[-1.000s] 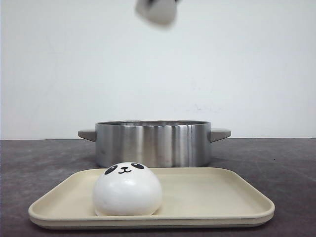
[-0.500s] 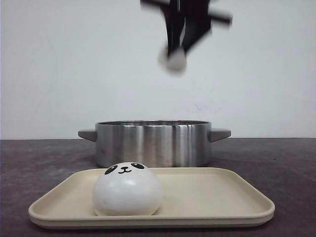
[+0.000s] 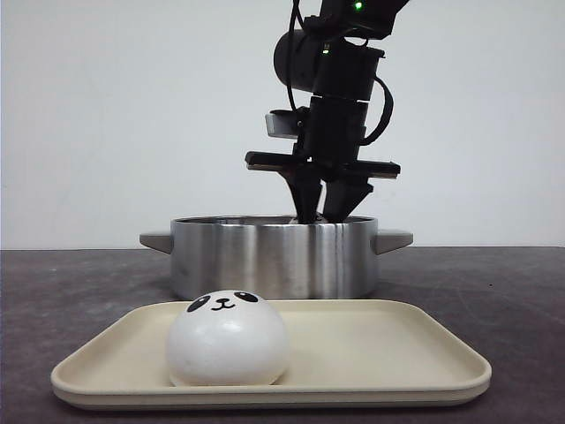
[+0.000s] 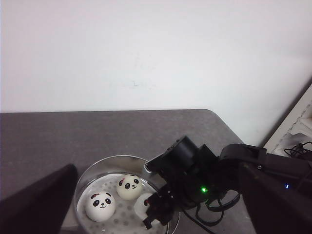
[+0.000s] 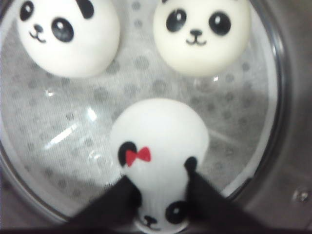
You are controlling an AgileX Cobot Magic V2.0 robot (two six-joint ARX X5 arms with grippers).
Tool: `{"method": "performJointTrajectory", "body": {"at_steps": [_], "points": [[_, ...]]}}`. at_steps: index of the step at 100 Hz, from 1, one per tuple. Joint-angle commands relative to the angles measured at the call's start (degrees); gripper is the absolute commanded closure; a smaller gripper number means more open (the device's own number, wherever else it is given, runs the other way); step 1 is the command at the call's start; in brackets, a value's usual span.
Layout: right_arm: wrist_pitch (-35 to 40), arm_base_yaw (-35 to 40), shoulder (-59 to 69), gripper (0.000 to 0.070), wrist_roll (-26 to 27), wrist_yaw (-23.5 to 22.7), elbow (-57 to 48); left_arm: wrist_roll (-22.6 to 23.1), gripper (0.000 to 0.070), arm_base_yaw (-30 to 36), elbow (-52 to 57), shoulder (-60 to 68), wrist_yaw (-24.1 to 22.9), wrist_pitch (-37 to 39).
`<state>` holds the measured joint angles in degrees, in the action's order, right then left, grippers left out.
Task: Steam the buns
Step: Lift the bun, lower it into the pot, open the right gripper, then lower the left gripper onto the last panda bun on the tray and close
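My right gripper [image 3: 322, 215] reaches down into the steel pot [image 3: 274, 256] and is shut on a white panda bun with a red bow [image 5: 161, 141]. The bun is low over the perforated steamer floor [image 5: 146, 83]. Two more panda buns [image 5: 68, 36] [image 5: 201, 34] lie on that floor beyond it. From the left wrist view I see the same two buns [image 4: 101, 205] [image 4: 130, 187] and the held one [image 4: 142, 204] under the right gripper [image 4: 158, 214]. A fourth bun [image 3: 228, 340] sits on the beige tray [image 3: 397, 353]. My left gripper [image 4: 157, 204] hovers high above the pot, its fingers [image 4: 39, 200] wide apart and empty.
The tray lies in front of the pot on the dark grey table [image 3: 512, 291]. The pot has side handles [image 3: 393, 238]. The right arm [image 3: 340, 79] stands upright over the pot. A white wall is behind. The table's edge [image 4: 234, 141] is past the pot.
My right gripper has come down from the top of the front view with the bun and now has its fingertips inside the pot. The bun on the tray has not moved.
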<state>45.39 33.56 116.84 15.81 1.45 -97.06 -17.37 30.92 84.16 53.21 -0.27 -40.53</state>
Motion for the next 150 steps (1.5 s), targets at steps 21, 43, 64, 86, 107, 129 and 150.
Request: {"method": "performJointTrajectory", "body": {"at_steps": [21,43,64,86,107,129,150], "points": [[-0.5,-0.3,1.5,0.0175,-0.9,0.1,-1.2,-0.1,0.0067,0.3,0.9,0.8,0.1,-1.1],[4.0,-1.1,-1.3,0.0649,-1.4,0.0,-6.7,0.2,0.0068,0.3,0.9,3.6,0.2,-7.4],[5.9,0.8,-12.3,0.0683,-3.1,0.0,-12.9,-0.2,0.0067,1.1,0.4,9.5,2.3,-15.7],[4.3,6.7,-29.2,0.0683,-3.1,0.4,-13.7,0.3,0.0067,5.6,0.3,18.6,7.4,-21.2],[5.0,12.0,-40.0,0.0683,-3.0,6.7,-13.7,1.3,0.0067,12.9,-0.2,27.5,7.4,-21.0],[8.3,12.7,-45.7,0.0683,-3.0,7.7,-13.7,-2.0,0.0067,19.5,-3.7,33.9,6.1,-17.1],[11.5,12.7,-48.5,0.0683,-3.1,7.7,-13.7,-8.9,0.0067,21.6,-13.5,35.0,4.5,-9.0]]}}
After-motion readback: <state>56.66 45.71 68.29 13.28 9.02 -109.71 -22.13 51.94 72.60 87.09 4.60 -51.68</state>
